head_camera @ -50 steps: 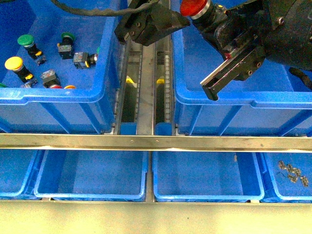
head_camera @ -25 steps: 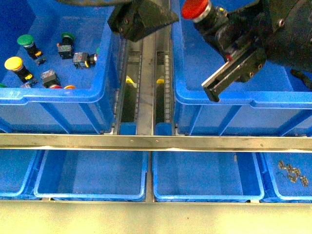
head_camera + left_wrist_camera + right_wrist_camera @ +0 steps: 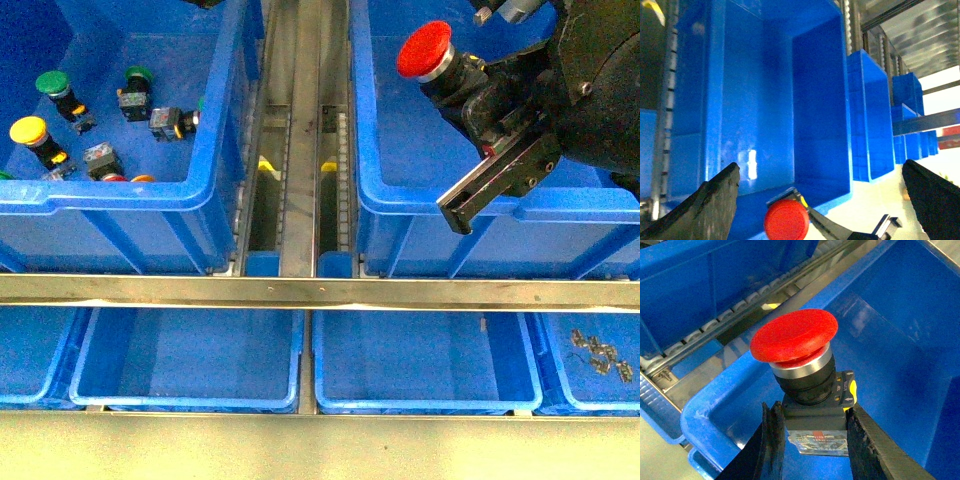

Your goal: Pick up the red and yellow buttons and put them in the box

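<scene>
My right gripper (image 3: 478, 110) is shut on the grey body of a red button (image 3: 424, 50) and holds it above the box (image 3: 372, 205), the deep blue crate on the right. The right wrist view shows the red button (image 3: 794, 335) cap-up, with the right gripper (image 3: 814, 412) clamped on both sides of its body over the box's (image 3: 702, 420) near corner. A yellow button (image 3: 28, 130) lies in the left crate (image 3: 215, 150). My left gripper (image 3: 820, 167) is open and empty; its view looks into the box (image 3: 765, 100) and catches the held red button (image 3: 786, 220).
The left crate also holds green-capped switches (image 3: 52, 83) and other buttons along its front wall (image 3: 115, 177). A roller rail (image 3: 300, 150) runs between the two crates. A steel bar (image 3: 320, 291) crosses in front, with shallow blue trays (image 3: 190, 360) below; one holds small metal parts (image 3: 600, 355).
The right gripper carried the red button rightward and nearer, further over the box. The left arm pulled back out of the top of the front view.
</scene>
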